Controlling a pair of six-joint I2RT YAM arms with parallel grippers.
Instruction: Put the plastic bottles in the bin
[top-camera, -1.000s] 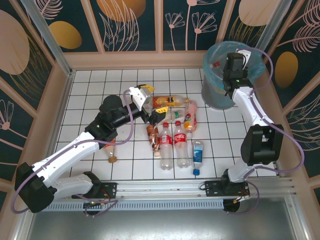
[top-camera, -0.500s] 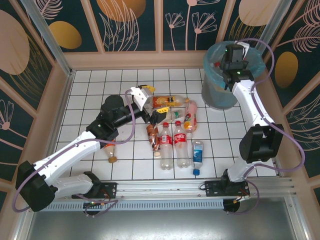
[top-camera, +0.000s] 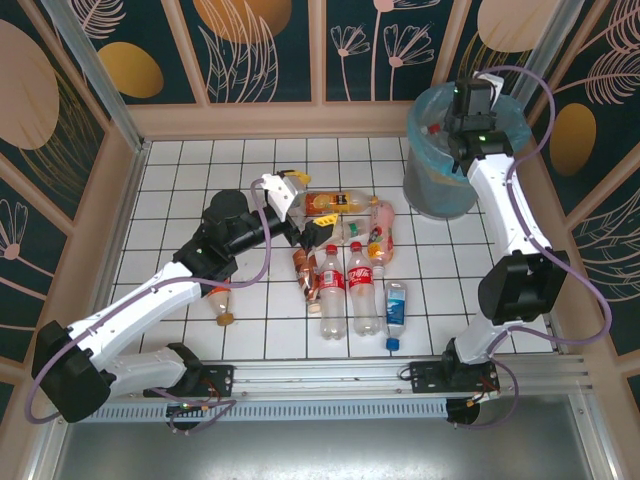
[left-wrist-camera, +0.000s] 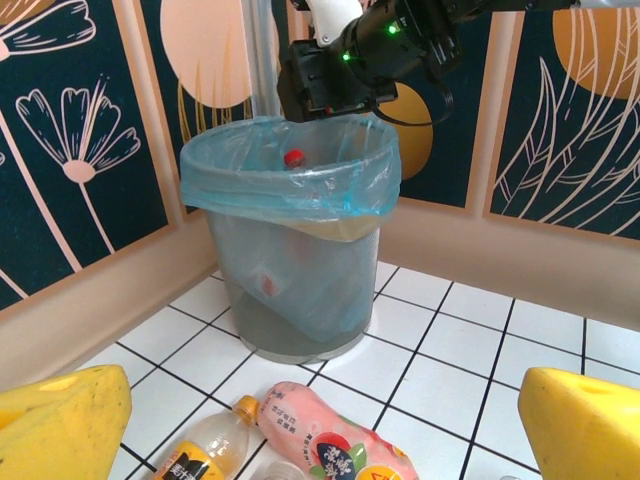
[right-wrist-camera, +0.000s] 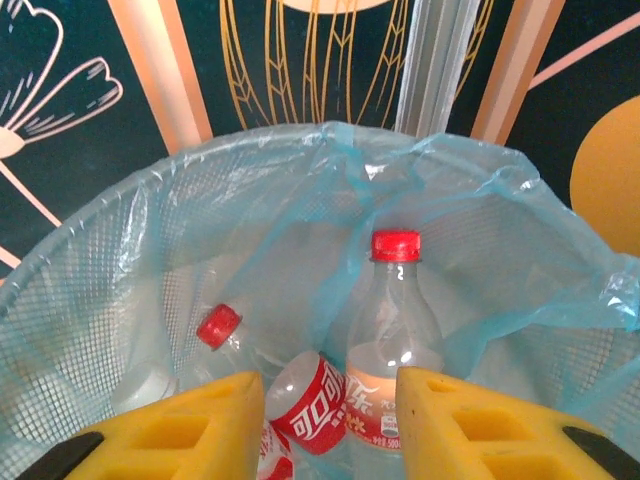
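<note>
Several plastic bottles lie on the white tiles: an orange-label one (top-camera: 335, 203), a pink one (top-camera: 383, 225), two cola bottles (top-camera: 332, 285) and a blue-label one (top-camera: 396, 305). My left gripper (top-camera: 308, 205) hangs wide open high above the tiles, pointing toward the bin, holding nothing. The bin (top-camera: 440, 190), grey with a light-blue bag, stands at the far right. My right gripper (top-camera: 465, 118) hovers over its mouth, fingers (right-wrist-camera: 190, 430) apart and empty. Below them inside the bin (right-wrist-camera: 150, 260) rest a red-capped bottle (right-wrist-camera: 395, 320) and a cola-label bottle (right-wrist-camera: 310, 405).
A crushed brown bottle (top-camera: 303, 270) lies beside the cola bottles, and another bottle (top-camera: 222, 305) lies under my left forearm. Wooden panel walls close in the tiled floor on three sides. The bin (left-wrist-camera: 290, 250) sits near the far corner.
My right gripper has shifted farther back over the bin's mouth. The left arm and the bottles on the tiles have stayed put.
</note>
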